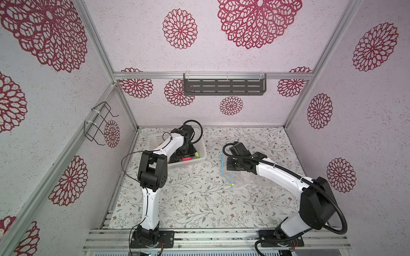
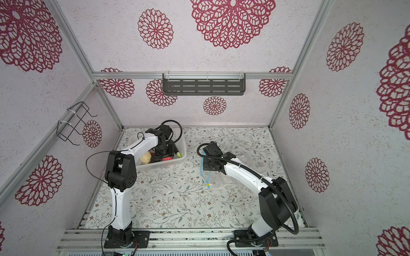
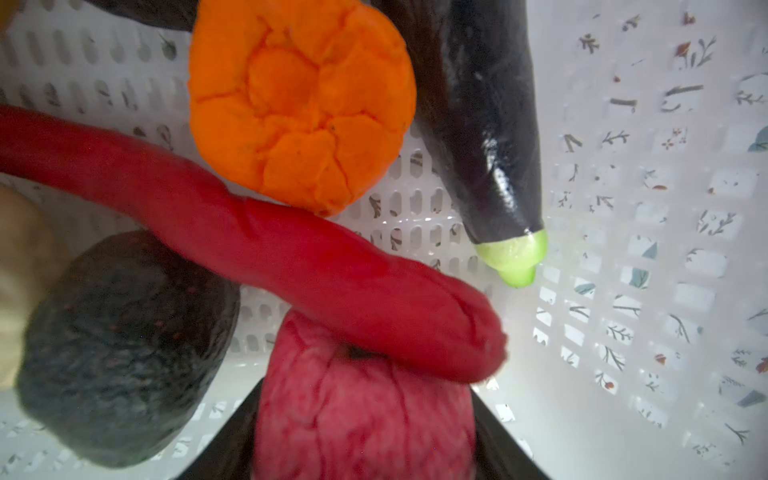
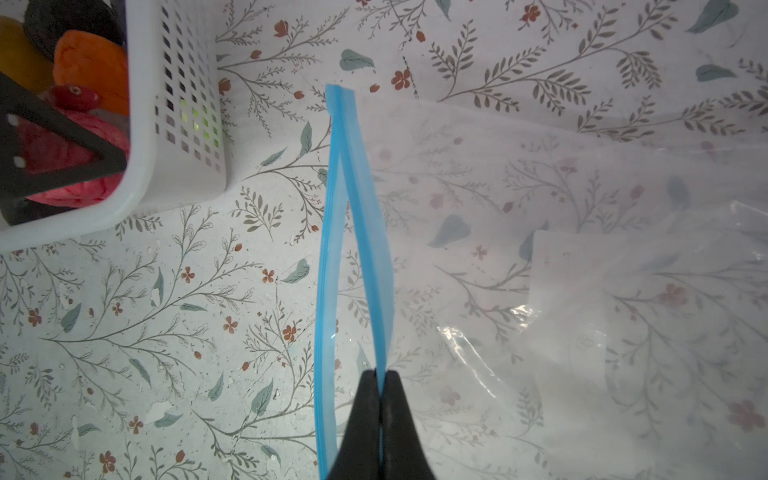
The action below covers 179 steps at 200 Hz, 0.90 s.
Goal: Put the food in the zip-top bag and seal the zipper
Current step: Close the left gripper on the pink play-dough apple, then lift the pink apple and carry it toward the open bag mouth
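Note:
The food lies in a white perforated basket (image 3: 623,249): a red chilli (image 3: 291,257), an orange piece (image 3: 299,104), a dark green-tipped piece (image 3: 490,145), a black lump (image 3: 124,349) and a pink-red ball (image 3: 361,436). My left gripper (image 3: 365,386) reaches down into the basket (image 1: 193,163), its jaws pressed against both sides of the pink-red ball. The clear zip-top bag (image 4: 540,208) lies on the mat to the right of the basket. Its blue zipper (image 4: 328,249) gapes open. My right gripper (image 4: 380,374) is shut on one lip of the zipper. The yellow slider (image 1: 231,184) sits at the strip's near end.
A cream-yellow lump (image 2: 145,157) rests in the basket beside the left arm. The floral mat (image 1: 199,199) covers the table. A dark slotted shelf (image 1: 224,85) hangs on the back wall and a wire rack (image 1: 99,124) on the left wall.

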Available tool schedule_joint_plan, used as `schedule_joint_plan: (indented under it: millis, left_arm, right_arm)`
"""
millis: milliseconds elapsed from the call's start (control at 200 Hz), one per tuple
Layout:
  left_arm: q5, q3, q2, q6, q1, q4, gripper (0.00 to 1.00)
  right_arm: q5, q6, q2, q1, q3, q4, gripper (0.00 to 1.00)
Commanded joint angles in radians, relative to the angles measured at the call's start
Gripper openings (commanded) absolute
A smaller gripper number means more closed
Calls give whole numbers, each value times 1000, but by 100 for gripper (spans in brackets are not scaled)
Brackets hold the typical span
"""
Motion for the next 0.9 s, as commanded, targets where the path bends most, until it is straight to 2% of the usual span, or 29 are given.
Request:
schedule_joint_plan:
  millis: [0,155,495,891]
  left_arm:
    - [16,18,-61,9,14,-4,57]
    - [67,20,-79,-3,14,8,55]
    - [47,14,-149,-3,23,22,53]
    - [212,-102,-325,-42,12,163,53]
  right_arm:
    - [-1,-4,-1,3,42,-10,0]
    - [-14,-6,6,3,53,-6,0]
    - [-29,-7,10,3,75,-6,0]
    - [-60,3,16,3,78,9,0]
